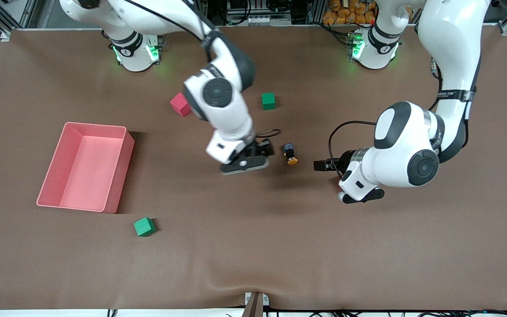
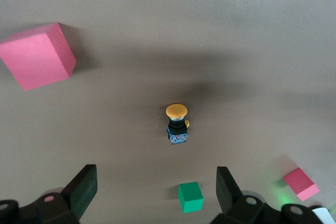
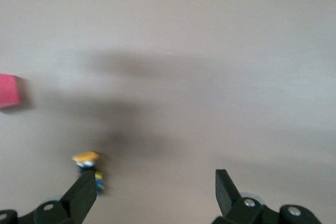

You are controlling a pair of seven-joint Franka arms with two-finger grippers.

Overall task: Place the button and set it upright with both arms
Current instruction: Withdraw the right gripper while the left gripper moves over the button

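Nearest the front camera lies a green cube (image 1: pixel 144 226), while mid-desk (image 1: pixel 253 255) the button (image 1: pixel 289 154), orange cap on a dark body, rests between the right gripper (image 1: pixel 260 149) and left gripper (image 1: pixel 324 165), both low-angled with jaws wide apart, empty.

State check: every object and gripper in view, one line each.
button: lying on its side on the table, held by nothing
left gripper: open, empty, beside the button
right gripper: open, empty, beside the button
pink bin: upright, nothing in it
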